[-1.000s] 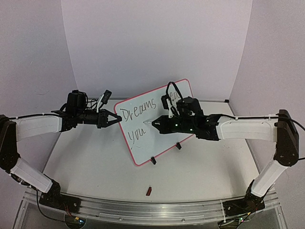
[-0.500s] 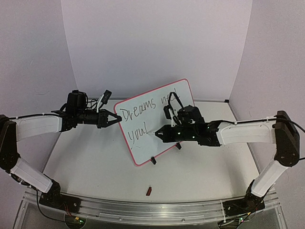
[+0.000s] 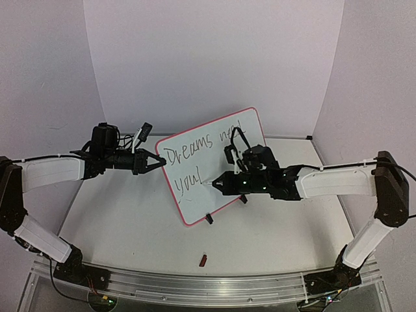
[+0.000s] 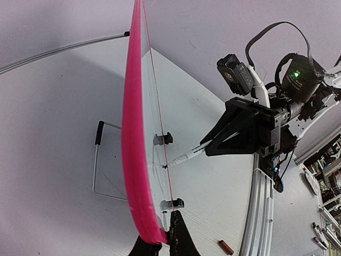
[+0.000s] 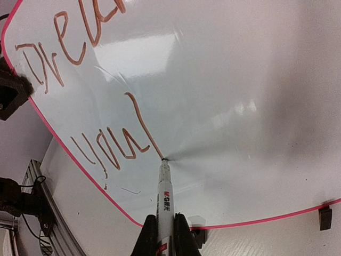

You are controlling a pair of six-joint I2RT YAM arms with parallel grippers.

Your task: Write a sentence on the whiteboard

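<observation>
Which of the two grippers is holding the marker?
The right gripper: it pinches the marker, tip on the whiteboard by "you". The left gripper instead clamps the whiteboard's pink edge.

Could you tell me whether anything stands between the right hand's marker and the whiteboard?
Nothing visible does. The marker in the right hand already touches the whiteboard with its tip, just after "you". The left hand holds the board's edge, off to the side.

Count of items on the table [image 3: 130, 227]
1 whiteboard [image 3: 195, 201] with 2 black clip feet [image 3: 209, 218]; 1 marker pen [image 5: 165, 197]; 1 red pen cap [image 3: 203, 260] near the front edge; 2 grippers: left gripper [image 3: 162, 162], right gripper [image 3: 218, 184].
</observation>
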